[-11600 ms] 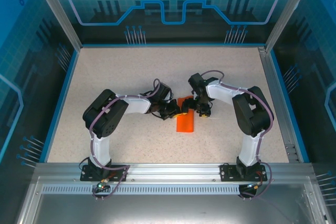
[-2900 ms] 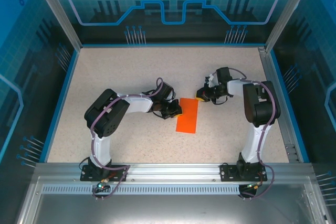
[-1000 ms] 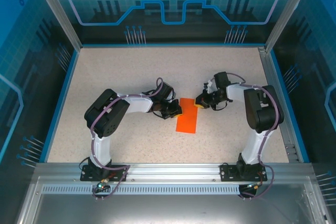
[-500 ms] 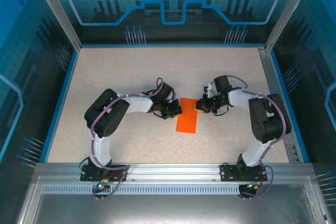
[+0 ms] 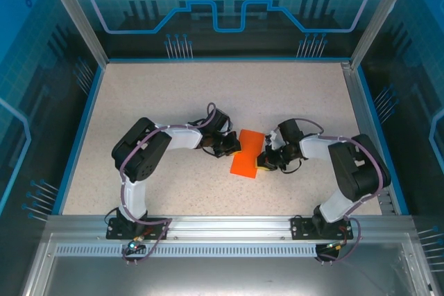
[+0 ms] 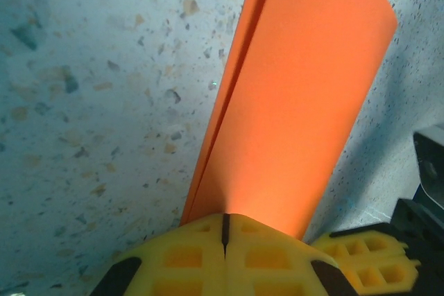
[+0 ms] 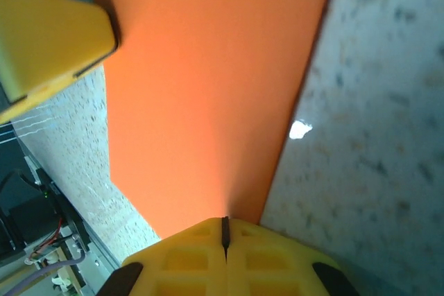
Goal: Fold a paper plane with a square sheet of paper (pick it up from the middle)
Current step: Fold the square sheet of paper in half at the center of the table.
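Top external: left pincer (image 5: 235,148), right pincer (image 5: 263,164) both press on folded orange paper (image 5: 247,152); uneven pull risks tear, skewed crease.

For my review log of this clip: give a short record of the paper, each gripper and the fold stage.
paper: square sheet of paper, orange, folded into a narrow strip, layered edge visible
left gripper: left gripper shut, pressing on the strip's left edge
right gripper: right gripper shut, pressing on its right edge, nearer the bases
surface: speckled table
fold stage: no pointed dart shape yet
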